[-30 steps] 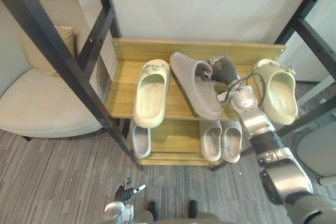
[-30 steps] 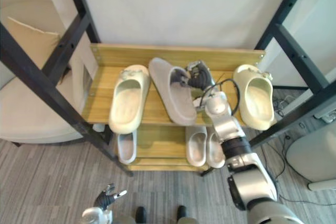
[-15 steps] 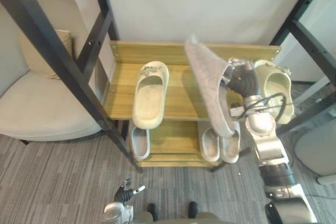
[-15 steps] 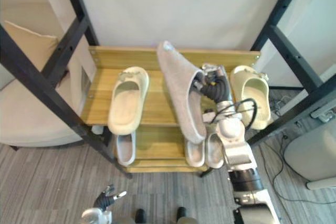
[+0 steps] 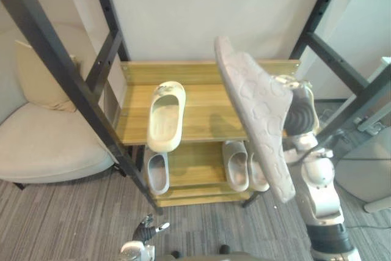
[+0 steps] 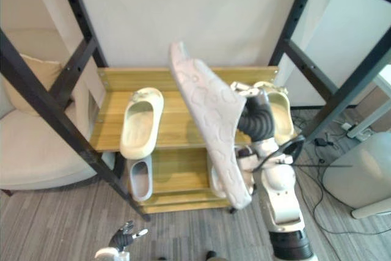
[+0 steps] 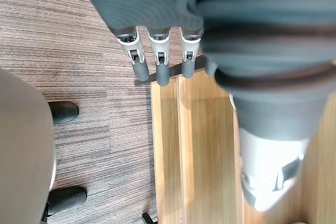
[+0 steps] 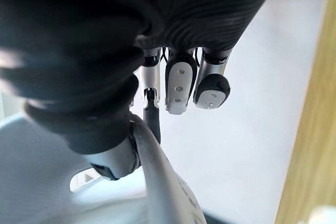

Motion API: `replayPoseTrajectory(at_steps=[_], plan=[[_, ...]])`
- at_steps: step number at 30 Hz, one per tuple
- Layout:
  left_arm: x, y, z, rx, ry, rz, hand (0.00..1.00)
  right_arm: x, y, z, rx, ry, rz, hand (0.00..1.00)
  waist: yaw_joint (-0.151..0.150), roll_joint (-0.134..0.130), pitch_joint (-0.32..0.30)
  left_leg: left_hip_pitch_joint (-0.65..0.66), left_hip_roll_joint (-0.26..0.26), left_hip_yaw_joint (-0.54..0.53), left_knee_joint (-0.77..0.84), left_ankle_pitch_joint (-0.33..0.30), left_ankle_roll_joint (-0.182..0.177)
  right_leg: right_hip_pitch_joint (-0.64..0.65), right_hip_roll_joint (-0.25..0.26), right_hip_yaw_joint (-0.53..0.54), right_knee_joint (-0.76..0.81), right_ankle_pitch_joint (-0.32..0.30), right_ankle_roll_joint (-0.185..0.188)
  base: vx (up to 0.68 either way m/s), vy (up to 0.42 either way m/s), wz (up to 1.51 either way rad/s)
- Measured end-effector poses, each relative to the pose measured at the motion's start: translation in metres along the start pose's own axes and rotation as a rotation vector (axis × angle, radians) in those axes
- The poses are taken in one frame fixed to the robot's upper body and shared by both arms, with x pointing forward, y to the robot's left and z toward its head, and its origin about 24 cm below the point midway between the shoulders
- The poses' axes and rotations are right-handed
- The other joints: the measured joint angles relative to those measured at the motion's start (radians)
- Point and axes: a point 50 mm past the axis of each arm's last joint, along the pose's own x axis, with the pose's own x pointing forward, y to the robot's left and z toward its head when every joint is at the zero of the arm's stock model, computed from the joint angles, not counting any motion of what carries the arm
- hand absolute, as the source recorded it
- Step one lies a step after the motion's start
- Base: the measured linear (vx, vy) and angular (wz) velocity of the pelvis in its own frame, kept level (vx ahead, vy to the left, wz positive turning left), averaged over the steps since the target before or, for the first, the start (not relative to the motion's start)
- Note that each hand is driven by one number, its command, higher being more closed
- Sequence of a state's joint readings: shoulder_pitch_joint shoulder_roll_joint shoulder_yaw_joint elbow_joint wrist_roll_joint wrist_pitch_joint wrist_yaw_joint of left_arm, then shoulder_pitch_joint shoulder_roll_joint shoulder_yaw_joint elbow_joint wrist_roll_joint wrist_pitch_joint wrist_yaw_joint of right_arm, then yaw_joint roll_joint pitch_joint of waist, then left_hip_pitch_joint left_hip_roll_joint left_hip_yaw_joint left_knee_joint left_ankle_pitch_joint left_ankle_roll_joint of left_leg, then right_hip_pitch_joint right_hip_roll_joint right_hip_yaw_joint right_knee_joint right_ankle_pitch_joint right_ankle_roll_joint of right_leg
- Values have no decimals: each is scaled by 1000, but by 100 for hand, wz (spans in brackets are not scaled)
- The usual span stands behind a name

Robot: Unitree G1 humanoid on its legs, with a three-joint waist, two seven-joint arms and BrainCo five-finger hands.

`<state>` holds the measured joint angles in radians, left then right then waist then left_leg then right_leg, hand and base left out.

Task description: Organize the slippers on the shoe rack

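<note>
My right hand point(image 5: 300, 114) is shut on a grey slipper point(image 5: 256, 114) and holds it in the air in front of the wooden shoe rack point(image 5: 201, 71), its patterned sole turned toward me. In the right wrist view the fingers point(image 8: 178, 80) curl over the slipper's edge point(image 8: 157, 192). A cream slipper point(image 5: 165, 116) lies on the left of the top shelf. A second cream slipper point(image 6: 279, 111) lies at the right end, partly hidden behind my hand. My left hand point(image 5: 144, 234) hangs low near the floor with straight fingers point(image 7: 160, 61), holding nothing.
On the lower shelf lie a grey slipper point(image 5: 157, 173) at the left and a pale pair point(image 5: 236, 164) at the right. Black metal frame bars point(image 5: 67, 84) cross in front on both sides. A beige armchair point(image 5: 43, 139) stands at the left, a white object point(image 5: 366, 175) at the right.
My right hand has lifted the grey slipper off the top shelf and brought it up toward me, turning its sole upward. The camera has also shifted.
</note>
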<state>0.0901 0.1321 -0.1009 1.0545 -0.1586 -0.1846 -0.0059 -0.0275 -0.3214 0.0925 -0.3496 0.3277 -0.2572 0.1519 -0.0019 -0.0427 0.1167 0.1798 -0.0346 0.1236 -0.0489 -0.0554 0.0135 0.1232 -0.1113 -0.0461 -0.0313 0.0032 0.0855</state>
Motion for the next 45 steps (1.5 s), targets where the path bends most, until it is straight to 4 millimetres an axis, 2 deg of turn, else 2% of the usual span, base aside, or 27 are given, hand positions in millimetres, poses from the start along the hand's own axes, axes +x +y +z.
replayPoseTrajectory(at_steps=[4,12,15,16,17,18,19,21,24,29,34,36,37,42,45], plan=[[0,-3,-2,12,6,-11,0,-22,20,-18,95,121,87,100,-1,9,-6,16,2,1,6,-4,-6,20,1,-2,-7,0,0,-57,-15,-2],[0,-9,-2,43,7,-40,0,-47,46,-41,150,313,336,100,0,32,-8,34,5,-7,27,-10,-13,53,2,-11,-8,0,-1,-45,-14,3],[1,-11,1,66,-8,-65,0,-59,52,-57,156,408,404,100,3,45,3,-50,15,-13,133,-75,-22,4,1,-17,48,-45,-5,-86,-14,12],[3,-14,6,78,-20,-82,0,-59,53,-61,140,431,440,100,3,59,17,-122,25,-16,232,-113,-24,-56,2,-22,115,-69,-9,-107,-10,9],[6,-16,17,84,-47,-90,0,-53,51,-63,107,432,475,100,4,80,67,-183,43,-18,342,-154,-24,-106,9,-23,198,-89,-21,-70,-4,8],[8,-18,22,87,-60,-96,0,-50,50,-65,88,431,485,100,5,86,90,-208,49,-19,385,-163,-21,-129,11,-23,238,-99,-17,-116,-16,2],[12,-21,34,88,-92,-106,0,-40,47,-68,41,427,503,100,5,98,143,-273,67,-19,487,-197,-16,-195,20,-23,337,-131,-21,-132,-21,-2],[16,-23,54,79,-144,-111,0,-26,44,-73,-37,424,530,100,14,103,200,-378,86,-21,612,-237,-16,-306,23,-24,488,-185,-30,-172,-38,-1],[19,-23,70,62,-199,-110,0,-9,43,-75,-134,399,548,100,21,105,253,-460,108,-26,743,-292,-23,-396,24,-25,635,-252,-40,-114,-48,-3],[20,-23,91,42,-276,-90,0,11,43,-71,-250,341,557,100,22,110,301,-581,119,-42,898,-351,-31,-527,14,-33,817,-325,-50,-74,-46,4],[21,-17,123,-15,-383,-32,0,47,27,-70,-414,287,465,100,54,110,323,-784,117,-72,1070,-387,-40,-729,-20,-66,1017,-390,-68,-79,-43,14],[20,-12,140,-67,-435,-15,0,65,19,-65,-480,244,407,100,61,106,337,-884,116,-99,1151,-401,-44,-816,-36,-95,1098,-413,-79,-95,-36,21],[20,-12,143,-77,-443,-14,0,68,19,-64,-488,236,401,100,62,105,338,-902,116,-104,1162,-402,-45,-830,-38,-100,1109,-415,-80,-108,-25,18],[15,-3,181,-160,-564,15,0,96,19,-46,-539,110,251,100,79,89,372,-1089,113,-136,1317,-427,-45,-999,-61,-118,1266,-463,-87,-123,-7,10],[14,7,186,-212,-576,60,0,104,20,-37,-542,54,178,100,93,74,394,-1167,113,-145,1382,-442,-45,-1076,-70,-119,1334,-479,-97,-121,-8,5]])
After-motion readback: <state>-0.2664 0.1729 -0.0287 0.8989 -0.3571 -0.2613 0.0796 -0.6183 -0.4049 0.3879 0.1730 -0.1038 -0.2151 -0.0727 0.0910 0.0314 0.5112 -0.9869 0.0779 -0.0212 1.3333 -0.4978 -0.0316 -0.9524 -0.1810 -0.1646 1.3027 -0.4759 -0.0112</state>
